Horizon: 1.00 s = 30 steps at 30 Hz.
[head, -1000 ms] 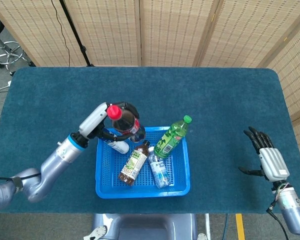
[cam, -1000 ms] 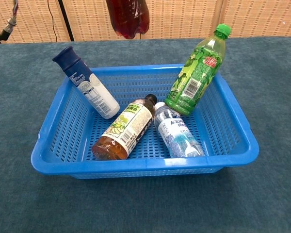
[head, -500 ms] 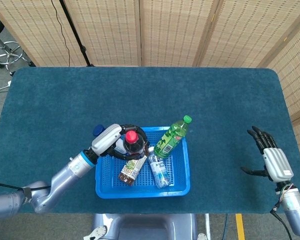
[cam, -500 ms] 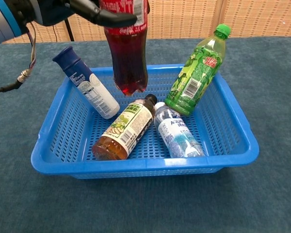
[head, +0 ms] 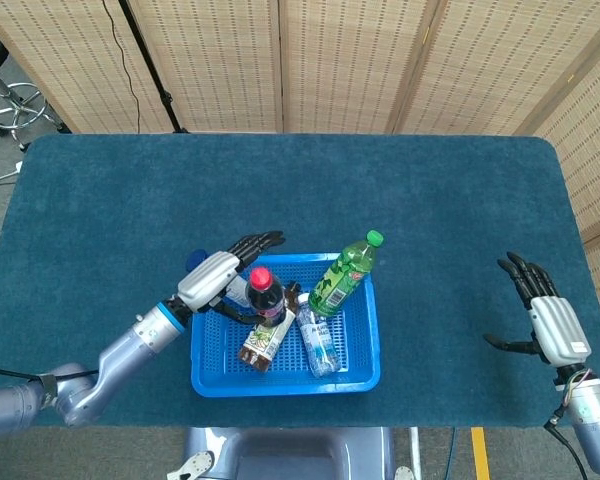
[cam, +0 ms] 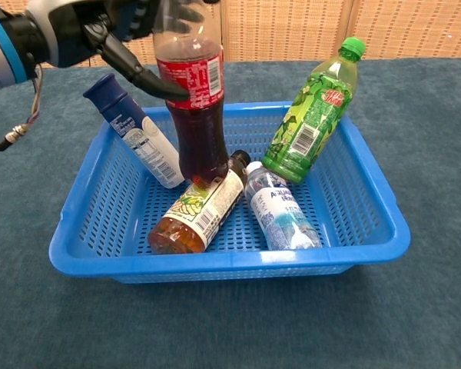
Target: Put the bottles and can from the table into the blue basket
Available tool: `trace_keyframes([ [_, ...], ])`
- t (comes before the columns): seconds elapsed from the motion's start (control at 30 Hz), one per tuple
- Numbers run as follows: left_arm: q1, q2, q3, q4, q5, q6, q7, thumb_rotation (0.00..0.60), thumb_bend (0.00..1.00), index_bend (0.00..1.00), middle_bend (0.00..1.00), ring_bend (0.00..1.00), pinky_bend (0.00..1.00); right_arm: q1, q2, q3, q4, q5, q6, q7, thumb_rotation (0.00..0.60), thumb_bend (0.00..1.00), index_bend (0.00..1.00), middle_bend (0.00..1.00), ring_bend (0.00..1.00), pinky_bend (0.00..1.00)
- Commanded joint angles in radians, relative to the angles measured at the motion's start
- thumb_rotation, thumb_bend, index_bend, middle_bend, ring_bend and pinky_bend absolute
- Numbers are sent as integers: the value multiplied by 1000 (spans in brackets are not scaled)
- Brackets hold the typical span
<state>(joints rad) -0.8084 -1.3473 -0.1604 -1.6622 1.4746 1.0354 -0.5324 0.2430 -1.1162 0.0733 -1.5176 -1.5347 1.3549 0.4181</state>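
A cola bottle point(head: 264, 296) with a red cap stands upright in the blue basket point(head: 285, 385). In the chest view the cola bottle point(cam: 197, 108) rests its base on an amber tea bottle point(cam: 194, 214) lying in the basket point(cam: 230, 263). My left hand point(head: 210, 282) is beside the cola bottle with its fingers stretched apart; in the chest view the left hand point(cam: 69, 31) has its thumb against the label. A green bottle point(cam: 311, 115), a clear water bottle point(cam: 280, 211) and a white bottle with a navy cap point(cam: 134, 138) also lie in the basket. My right hand point(head: 545, 318) hovers open at the far right.
The basket sits near the table's front edge point(head: 280, 425) on dark teal cloth. Wicker screens point(head: 330, 60) stand behind the table. A stool point(head: 15, 105) is at the far left, off the table.
The left hand lowered the cola bottle into the basket onto the amber bottle, then spread its fingers away from it. The right hand has barely moved.
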Motion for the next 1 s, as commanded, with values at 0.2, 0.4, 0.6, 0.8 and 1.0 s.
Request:
trace_keyframes([
  [0.2,189,218,16,-89,13,236,100,600,113,0,0,0,0,-9,11,-9,-22,-31,30,-5,600,0,0,0,0,0],
  [0.4,329,318,75,-69,20,360,86,600,113,0,0,0,0,-16,18,-17,-40,-59,54,-15,600,0,0,0,0,0],
  [0.6,459,342,151,9,43,452,69,600,113,0,0,0,0,-22,22,-23,-53,-75,69,-42,600,0,0,0,0,0],
  [0.8,603,259,198,117,-31,531,163,600,112,0,0,0,0,-35,10,-16,-42,-74,101,-163,600,0,0,0,0,0],
  [1.0,667,216,179,103,-117,562,364,600,113,0,0,0,0,-59,-52,21,-16,-30,161,-427,600,0,0,0,0,0],
])
